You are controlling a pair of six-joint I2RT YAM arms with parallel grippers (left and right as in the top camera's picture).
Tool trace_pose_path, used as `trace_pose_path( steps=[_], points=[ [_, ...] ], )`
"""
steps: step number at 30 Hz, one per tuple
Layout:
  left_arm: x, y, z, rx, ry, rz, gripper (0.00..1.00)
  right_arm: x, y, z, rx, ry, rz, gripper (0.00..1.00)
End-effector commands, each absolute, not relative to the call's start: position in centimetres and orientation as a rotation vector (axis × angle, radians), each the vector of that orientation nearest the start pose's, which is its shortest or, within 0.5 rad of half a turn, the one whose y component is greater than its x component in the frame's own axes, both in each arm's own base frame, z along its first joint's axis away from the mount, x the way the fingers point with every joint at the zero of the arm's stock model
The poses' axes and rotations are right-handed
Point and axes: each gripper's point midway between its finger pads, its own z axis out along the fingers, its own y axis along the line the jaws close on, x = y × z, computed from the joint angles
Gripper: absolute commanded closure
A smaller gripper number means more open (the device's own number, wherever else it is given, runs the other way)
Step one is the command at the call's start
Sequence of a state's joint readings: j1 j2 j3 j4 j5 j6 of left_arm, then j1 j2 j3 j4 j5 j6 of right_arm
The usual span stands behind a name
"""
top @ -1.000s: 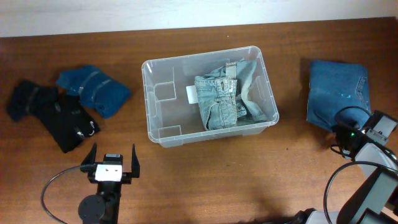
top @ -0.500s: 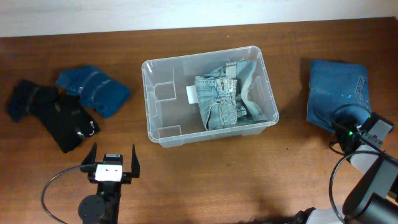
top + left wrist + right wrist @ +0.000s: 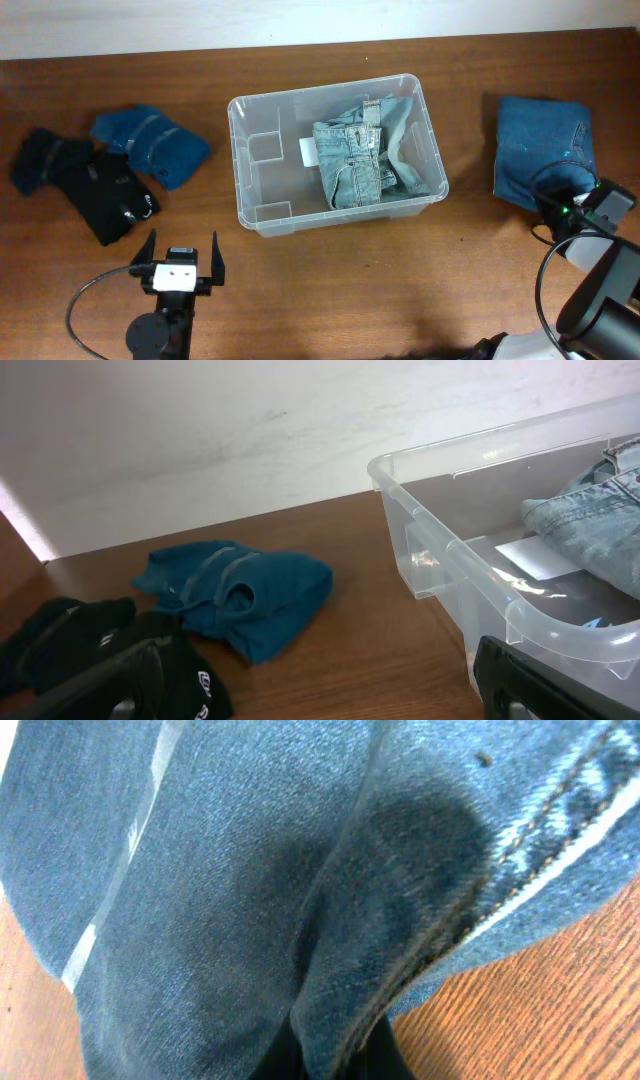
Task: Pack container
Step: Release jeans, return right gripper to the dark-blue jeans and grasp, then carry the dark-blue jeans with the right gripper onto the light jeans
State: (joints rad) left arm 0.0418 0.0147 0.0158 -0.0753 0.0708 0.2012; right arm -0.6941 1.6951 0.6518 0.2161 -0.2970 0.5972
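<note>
Shifted right hand (image 3: pixel 552 202) onto folded jeans (image 3: pixel 540 140) at right edge, grip unclear; left hand (image 3: pixel 183 240) spread wide. One container (image 3: pixel 236 160), three more garments (image 3: pixel 150 145).

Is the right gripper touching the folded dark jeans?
Cannot tell. In the right wrist view the folded dark jeans fill the frame around the right gripper, but no contact shows plainly; overhead, its tips are hidden.

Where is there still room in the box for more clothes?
The left half of the container is bare, between its left wall and the light jeans, which fill the right half. On the table, wood lies free between the container and the dark jeans.
</note>
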Motion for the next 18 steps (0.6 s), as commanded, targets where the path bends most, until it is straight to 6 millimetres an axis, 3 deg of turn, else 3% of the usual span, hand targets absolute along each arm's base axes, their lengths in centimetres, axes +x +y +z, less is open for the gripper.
trace_pose_path(
  steps=[1,5,12,13,18],
  points=[
    [24.6,0.2,15.8,0.164,1.638,0.135,0.01,34.1,-18.5,3.3,1.202,2.029,0.446,0.96],
    [24.6,0.2,15.8,0.164,1.638,0.135,0.01,34.8,-18.6,8.6,1.146,2.000,0.451,0.96],
    [24.6,0.2,15.8,0.164,1.638,0.135,0.01,34.4,-17.4,20.8,0.896,1.995,0.376,0.96],
    [24.6,0.2,15.8,0.164,1.638,0.135,0.01,34.2,-16.5,23.9,0.824,1.990,0.360,0.96],
    [24.6,0.2,15.8,0.164,1.638,0.135,0.01,33.9,-13.3,30.1,0.693,1.974,0.368,0.96]
  ],
)
